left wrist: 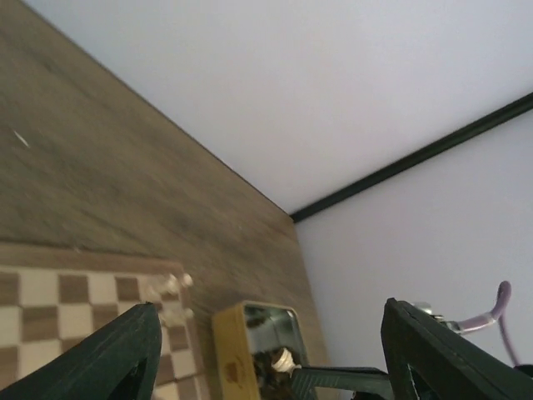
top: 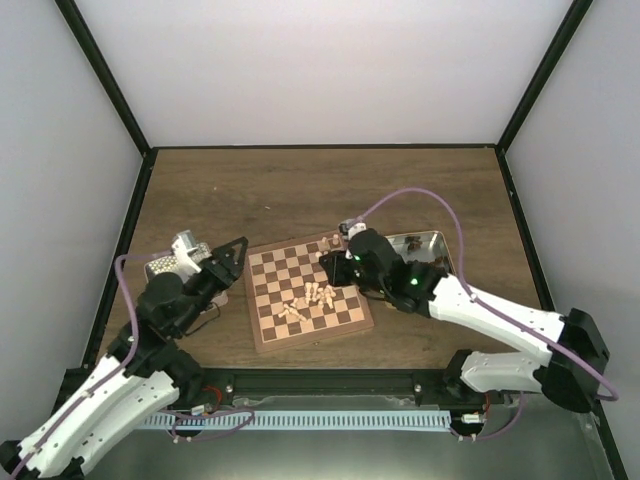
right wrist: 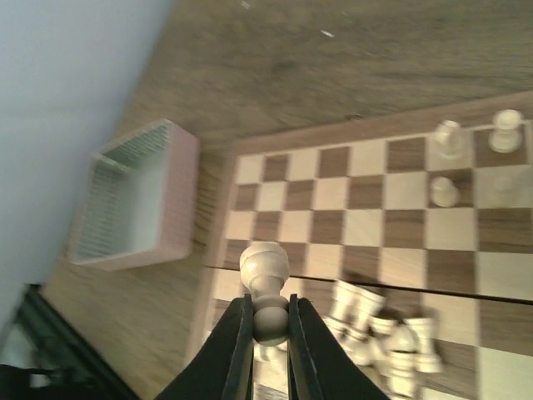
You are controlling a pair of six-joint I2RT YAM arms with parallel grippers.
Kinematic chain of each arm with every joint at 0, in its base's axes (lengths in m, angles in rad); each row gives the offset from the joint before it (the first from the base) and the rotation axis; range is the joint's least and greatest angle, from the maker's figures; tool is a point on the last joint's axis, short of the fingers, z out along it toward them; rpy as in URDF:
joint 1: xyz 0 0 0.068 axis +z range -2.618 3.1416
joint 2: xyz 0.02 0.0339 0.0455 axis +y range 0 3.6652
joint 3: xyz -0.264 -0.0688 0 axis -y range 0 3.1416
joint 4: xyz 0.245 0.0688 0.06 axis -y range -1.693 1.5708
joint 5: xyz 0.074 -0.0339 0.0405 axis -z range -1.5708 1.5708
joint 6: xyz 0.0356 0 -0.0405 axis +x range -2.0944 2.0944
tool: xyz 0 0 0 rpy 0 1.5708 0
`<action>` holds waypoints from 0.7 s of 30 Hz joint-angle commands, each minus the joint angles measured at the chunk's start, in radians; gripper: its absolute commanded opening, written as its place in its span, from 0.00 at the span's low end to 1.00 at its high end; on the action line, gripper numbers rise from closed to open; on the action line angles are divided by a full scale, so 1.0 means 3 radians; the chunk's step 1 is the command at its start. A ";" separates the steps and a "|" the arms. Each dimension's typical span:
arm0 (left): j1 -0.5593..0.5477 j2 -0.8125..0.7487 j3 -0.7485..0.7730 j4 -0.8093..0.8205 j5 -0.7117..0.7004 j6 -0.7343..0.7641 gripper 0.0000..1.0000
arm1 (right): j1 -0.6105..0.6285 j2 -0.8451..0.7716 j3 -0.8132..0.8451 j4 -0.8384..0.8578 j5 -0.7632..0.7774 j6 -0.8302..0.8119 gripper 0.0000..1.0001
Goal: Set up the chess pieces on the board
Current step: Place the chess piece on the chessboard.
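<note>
The chessboard (top: 268, 272) lies mid-table. Several pale cream chess pieces (top: 308, 298) lie in a heap on its near half, and a few stand at its far right corner (top: 332, 240). My right gripper (top: 336, 262) hovers over the board's right part. In the right wrist view it (right wrist: 270, 310) is shut on a cream pawn (right wrist: 265, 268), held above the board (right wrist: 366, 192) near the heap (right wrist: 383, 333). My left gripper (top: 238, 262) is open and empty over the board's left edge, and its fingers (left wrist: 125, 354) are spread wide.
A pink box (top: 165, 265) stands left of the board and shows in the right wrist view (right wrist: 133, 200). A tin (top: 425, 245) with dark pieces stands to the right and shows in the left wrist view (left wrist: 250, 342). Walls enclose the table.
</note>
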 commanded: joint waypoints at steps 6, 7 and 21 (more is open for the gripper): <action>0.0019 -0.0181 0.0801 -0.1366 -0.0734 0.1787 0.76 | -0.0207 0.1026 0.1195 -0.1536 0.0205 -0.0884 0.07; 0.0016 -0.0199 0.0800 -0.1395 -0.0741 0.1857 0.76 | -0.0237 0.1150 0.1312 -0.1583 0.0147 -0.0959 0.07; 0.0015 -0.0465 0.0557 -0.1356 -0.0618 0.2103 0.76 | -0.0323 0.2711 0.2731 -0.2414 -0.0074 -0.1504 0.05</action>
